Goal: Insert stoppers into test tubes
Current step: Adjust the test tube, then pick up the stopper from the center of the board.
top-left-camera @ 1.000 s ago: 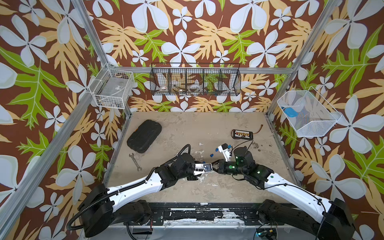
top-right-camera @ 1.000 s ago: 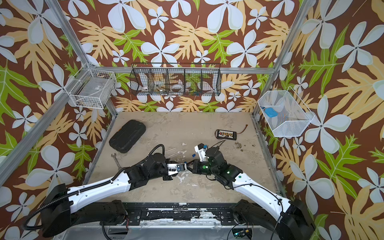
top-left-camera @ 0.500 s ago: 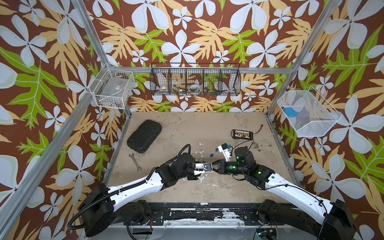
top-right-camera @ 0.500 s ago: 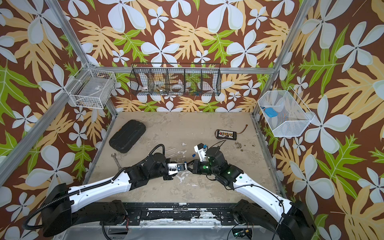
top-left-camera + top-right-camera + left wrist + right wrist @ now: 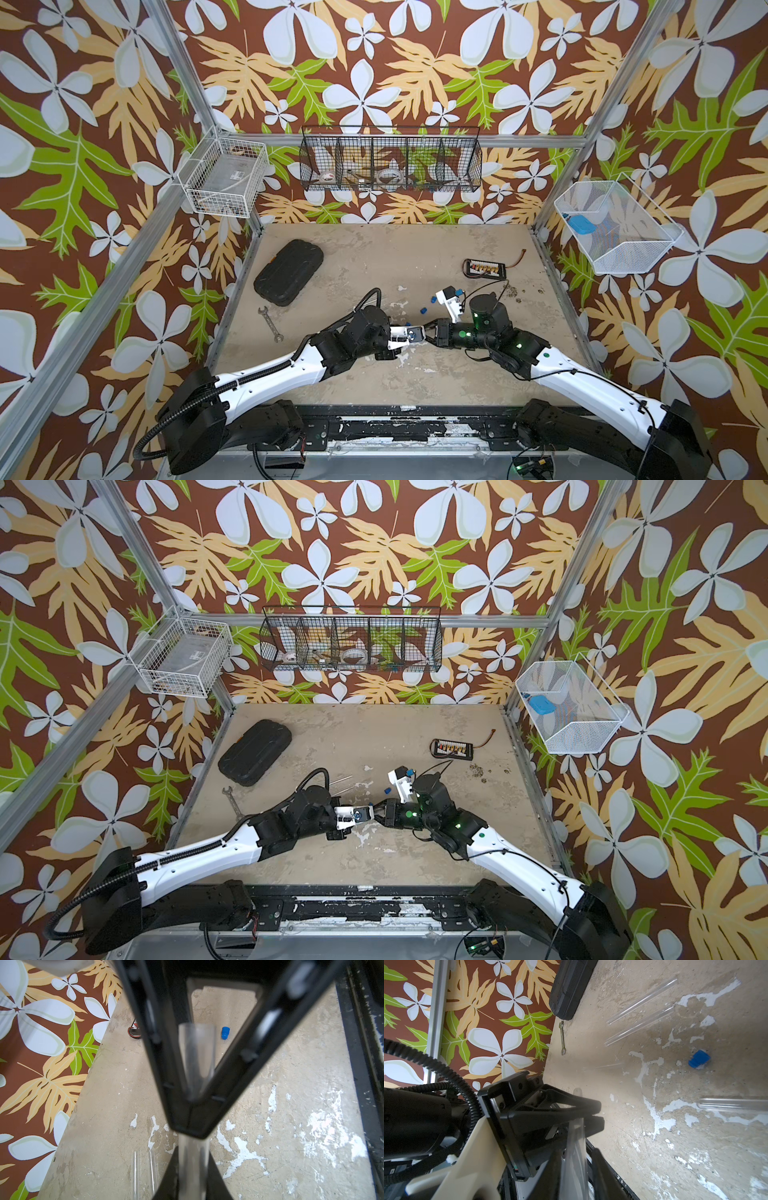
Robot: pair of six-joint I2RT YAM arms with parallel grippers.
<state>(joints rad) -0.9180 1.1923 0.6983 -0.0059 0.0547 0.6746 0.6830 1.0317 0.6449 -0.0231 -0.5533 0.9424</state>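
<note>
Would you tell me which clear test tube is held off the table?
The test tube clamped in the left gripper; the other tubes in view lie flat on the table.

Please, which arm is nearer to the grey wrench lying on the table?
Left. The left arm passes close beside the wrench, near its front end. The right arm comes in from the opposite side of the table, well away from it.

Clear glossy test tubes (image 5: pixel 642 1001), matt stoppers (image 5: pixel 699 1059), probably plastic, rough table (image 5: pixel 675 1167)
</note>
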